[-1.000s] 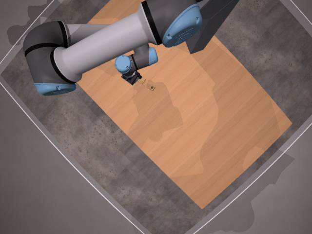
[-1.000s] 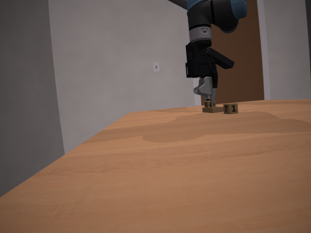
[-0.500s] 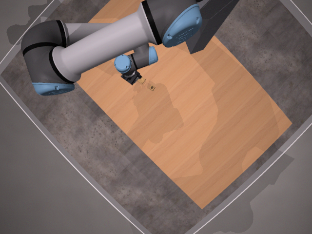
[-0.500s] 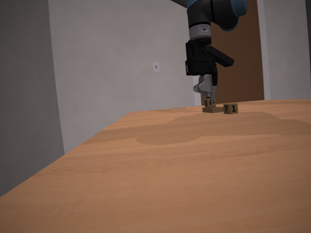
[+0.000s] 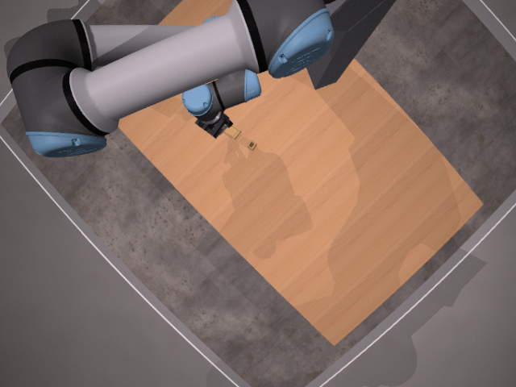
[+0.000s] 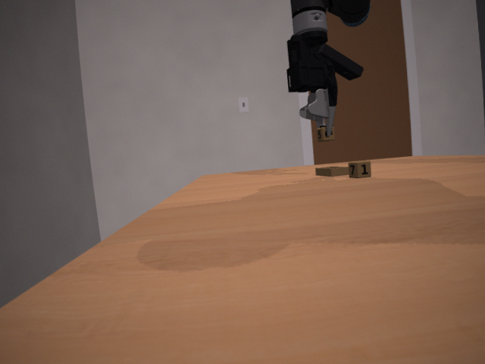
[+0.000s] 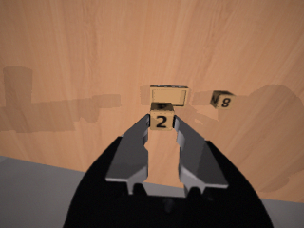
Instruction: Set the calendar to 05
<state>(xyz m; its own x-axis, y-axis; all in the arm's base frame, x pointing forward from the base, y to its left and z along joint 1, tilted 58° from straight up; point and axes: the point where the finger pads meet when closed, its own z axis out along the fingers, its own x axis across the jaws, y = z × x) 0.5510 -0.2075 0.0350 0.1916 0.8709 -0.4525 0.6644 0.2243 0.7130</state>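
In the top view, the held cube is hidden under the gripper [image 5: 225,130] [image 6: 326,131] [image 7: 161,121], and part of the tray [image 5: 234,132] [image 6: 330,171] [image 7: 169,97] is covered. One side of the held cube [image 6: 323,134] [image 7: 161,119] is partly blocked by a fingertip. The month's name cannot be read. This cube is pinched between the fingertips, above the table [image 5: 375,250] [image 6: 235,305] [image 7: 85,47]. The tray is seen below the gripper, and the other cube [image 5: 251,144] [image 6: 359,169] [image 7: 222,100] is seen on the table near the tray.

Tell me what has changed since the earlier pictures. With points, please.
The wooden cube with black digits [image 6: 330,137] [image 7: 161,121], held in the gray-fingered black gripper [image 6: 326,131] [image 7: 161,115], rose from just above the shallow wooden tray [image 5: 234,133] [image 6: 331,171] [image 7: 168,96]. Nothing was visibly released. The tray and the other wooden digit cube [image 5: 251,144] [image 6: 359,170] [image 7: 222,101] stayed put.
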